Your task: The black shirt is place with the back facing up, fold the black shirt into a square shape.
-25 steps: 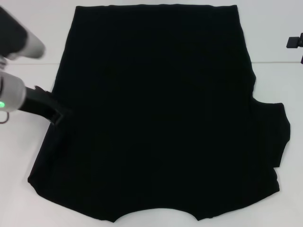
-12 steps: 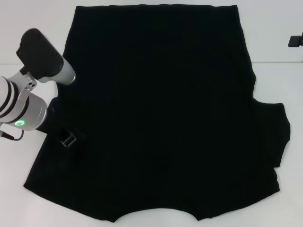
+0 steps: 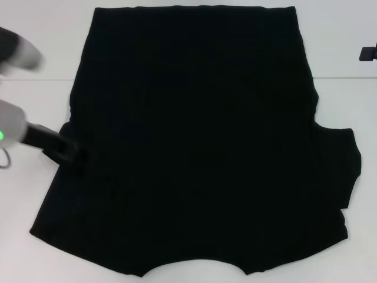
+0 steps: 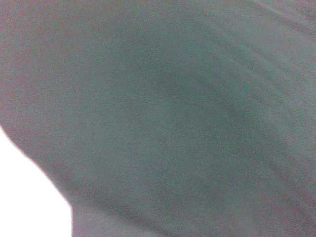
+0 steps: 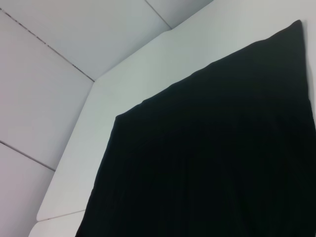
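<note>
Neckline: the curved neck opening of the black shirt sits at the near edge of the white table.
Sleeve: one short sleeve juts out on the robot's right.
Left gripper: the left gripper meets the shirt's left edge; whether its fingers are apart or closed, cannot tell.
Left wrist view: dark fabric fills it.
Hem: straight along the far side.
Right gripper: just its tip in sight, at the right edge of the head view.

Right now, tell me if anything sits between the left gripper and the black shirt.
Nothing visible does. The left gripper is already at the left edge of the black shirt, which lies spread on the white table with no other object nearby.
</note>
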Controlling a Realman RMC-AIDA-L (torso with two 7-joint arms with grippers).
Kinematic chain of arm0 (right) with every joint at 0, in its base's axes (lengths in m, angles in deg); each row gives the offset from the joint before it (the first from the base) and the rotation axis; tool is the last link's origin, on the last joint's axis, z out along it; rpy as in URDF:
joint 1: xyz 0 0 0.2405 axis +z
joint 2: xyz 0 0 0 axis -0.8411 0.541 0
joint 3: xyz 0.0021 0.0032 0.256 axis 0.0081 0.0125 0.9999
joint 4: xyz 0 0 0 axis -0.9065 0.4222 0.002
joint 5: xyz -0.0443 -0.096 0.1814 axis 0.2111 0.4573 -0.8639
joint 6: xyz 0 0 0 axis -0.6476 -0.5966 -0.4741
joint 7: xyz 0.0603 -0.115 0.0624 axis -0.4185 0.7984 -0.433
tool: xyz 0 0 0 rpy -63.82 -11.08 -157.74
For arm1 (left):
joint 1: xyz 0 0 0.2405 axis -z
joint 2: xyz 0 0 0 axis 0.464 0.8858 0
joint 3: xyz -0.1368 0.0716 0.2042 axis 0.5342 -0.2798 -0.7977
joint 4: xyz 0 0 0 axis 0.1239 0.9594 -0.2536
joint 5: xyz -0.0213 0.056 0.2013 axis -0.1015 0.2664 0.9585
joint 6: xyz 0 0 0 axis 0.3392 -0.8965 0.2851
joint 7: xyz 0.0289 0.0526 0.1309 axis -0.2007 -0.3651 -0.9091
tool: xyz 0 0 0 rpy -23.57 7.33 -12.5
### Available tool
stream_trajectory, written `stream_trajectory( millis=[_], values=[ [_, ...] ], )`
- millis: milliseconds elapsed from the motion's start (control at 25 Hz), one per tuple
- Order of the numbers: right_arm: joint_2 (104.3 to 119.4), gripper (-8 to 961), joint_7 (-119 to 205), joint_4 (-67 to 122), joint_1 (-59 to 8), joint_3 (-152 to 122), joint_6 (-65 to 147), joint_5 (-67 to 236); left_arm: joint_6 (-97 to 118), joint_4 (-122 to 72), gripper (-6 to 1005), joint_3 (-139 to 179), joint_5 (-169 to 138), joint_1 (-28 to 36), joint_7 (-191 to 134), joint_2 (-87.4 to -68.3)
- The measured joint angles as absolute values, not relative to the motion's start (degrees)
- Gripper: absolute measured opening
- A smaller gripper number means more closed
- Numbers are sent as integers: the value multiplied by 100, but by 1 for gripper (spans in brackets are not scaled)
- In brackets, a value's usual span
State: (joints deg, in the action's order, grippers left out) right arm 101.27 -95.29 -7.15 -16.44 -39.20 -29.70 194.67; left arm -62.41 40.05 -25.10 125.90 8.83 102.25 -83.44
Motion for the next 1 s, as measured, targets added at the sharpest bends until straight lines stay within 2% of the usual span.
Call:
stream_trajectory(
  millis=[40,120,200,280,640,1000],
  values=[
    [10127,944,-9529,-714,-1640,-3922,-2970,19467,-6239,3852,375,-2335,12588,954,10490,-8253],
    [10127,944,-9529,-713,-1632,-3928,-2975,19467,-6298,3316,455,-1918,12589,1153,11387,-7947],
    [10127,944,-9529,-710,-1626,-3932,-2983,19467,-6367,2899,472,-1707,12571,1249,12039,-7724],
    [10127,944,-9529,-704,-1624,-3939,-2993,19467,-6407,2576,489,-1496,12546,1270,12494,-7586],
    [10127,944,-9527,-687,-1630,-3953,-2974,19467,-6122,1791,506,-218,12443,1202,12674,-7577],
    [10128,944,-9505,-687,-1649,-3950,-2977,19466,-5477,1261,506,136,12375,1204,12726,-7694]
  ],
)
